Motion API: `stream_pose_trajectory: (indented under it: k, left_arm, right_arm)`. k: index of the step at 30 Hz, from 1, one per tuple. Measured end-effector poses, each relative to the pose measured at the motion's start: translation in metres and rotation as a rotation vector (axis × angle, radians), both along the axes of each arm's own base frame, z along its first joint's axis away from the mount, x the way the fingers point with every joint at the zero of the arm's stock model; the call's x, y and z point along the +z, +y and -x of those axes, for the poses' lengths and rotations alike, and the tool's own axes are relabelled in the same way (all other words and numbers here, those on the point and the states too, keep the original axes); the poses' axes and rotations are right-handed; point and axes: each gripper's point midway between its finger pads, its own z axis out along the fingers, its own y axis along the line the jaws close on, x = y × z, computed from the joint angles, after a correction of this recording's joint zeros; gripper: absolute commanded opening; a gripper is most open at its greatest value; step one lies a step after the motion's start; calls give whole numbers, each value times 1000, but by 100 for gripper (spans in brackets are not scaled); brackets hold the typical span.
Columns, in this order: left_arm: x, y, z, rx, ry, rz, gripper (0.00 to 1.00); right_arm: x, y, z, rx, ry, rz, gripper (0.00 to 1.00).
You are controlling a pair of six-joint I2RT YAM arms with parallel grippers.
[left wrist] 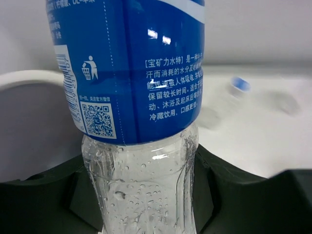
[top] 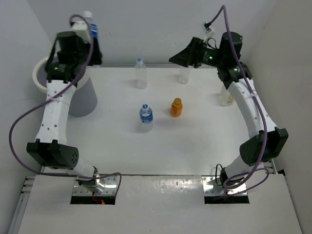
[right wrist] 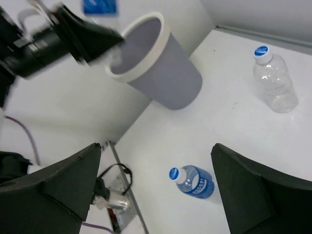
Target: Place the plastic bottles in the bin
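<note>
My left gripper (top: 91,43) is raised at the back left, shut on a clear bottle with a blue label (top: 93,30). In the left wrist view the jaws press the clear lower body of this bottle (left wrist: 141,185). It hangs by the far rim of the grey bin (top: 83,100). My right gripper (top: 179,58) stands open and empty high at the back, over a clear bottle (top: 184,75). On the table stand a blue-capped clear bottle (top: 141,73), a blue-labelled bottle (top: 146,116), an orange bottle (top: 176,107) and a whitish one (top: 225,97) beside the right arm.
The bin's white rim (left wrist: 24,78) shows left of the held bottle. From the right wrist view I see the bin (right wrist: 170,78), the blue-labelled bottle (right wrist: 195,181) between my open fingers (right wrist: 258,190), and the clear bottle (right wrist: 273,80). Walls close the back and both sides.
</note>
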Motion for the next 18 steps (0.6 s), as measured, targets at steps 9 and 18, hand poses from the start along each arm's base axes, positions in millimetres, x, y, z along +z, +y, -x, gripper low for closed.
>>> stream_pose_trajectory:
  k: [9,18]
  left_arm:
    - [21,157,-11,347,-32,29,0]
    - [-62,198,-27,343,175,96,16]
  right_arm:
    - [-90,84,30,193,14,186,95]
    - [-132,106,41,236,-77,336,100]
